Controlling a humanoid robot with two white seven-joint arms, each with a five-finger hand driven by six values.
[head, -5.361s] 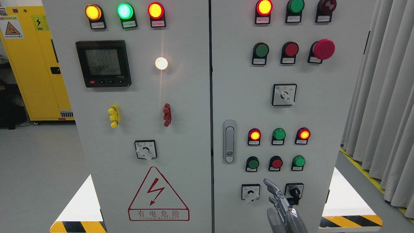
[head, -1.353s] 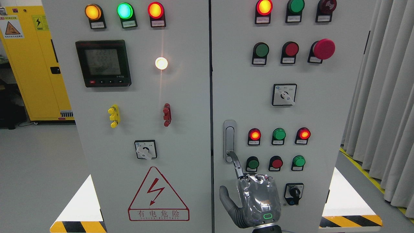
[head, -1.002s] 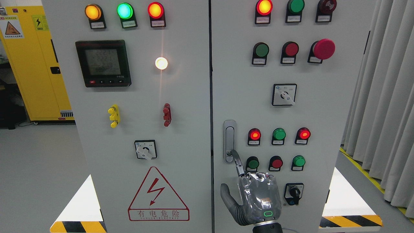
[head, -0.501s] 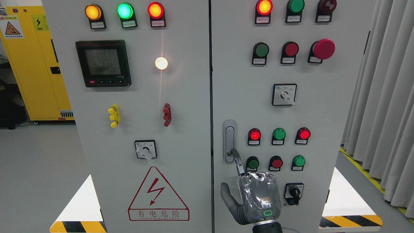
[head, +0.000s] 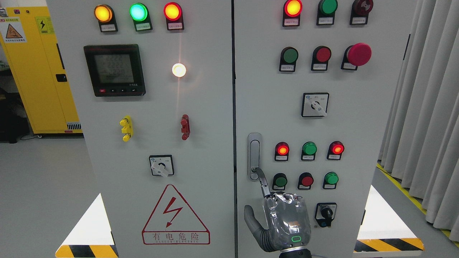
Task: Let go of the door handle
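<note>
Door handle (head: pixel 254 156): slim metal lever, set upright in recess at left edge of right cabinet door (head: pixel 304 118), lying flush. Right hand (head: pixel 283 220) below it, arm entering bottom edge right of middle. Index finger (head: pixel 263 181) extended, tip touching round lock button at handle's lower end; thumb splayed left, other fingers curled, nothing gripped. Judgement: handle rigid, smooth, slippery metal, likely spring-loaded; firm press on button should pop it. Take hold at freed lower end. Left hand out of view.
</note>
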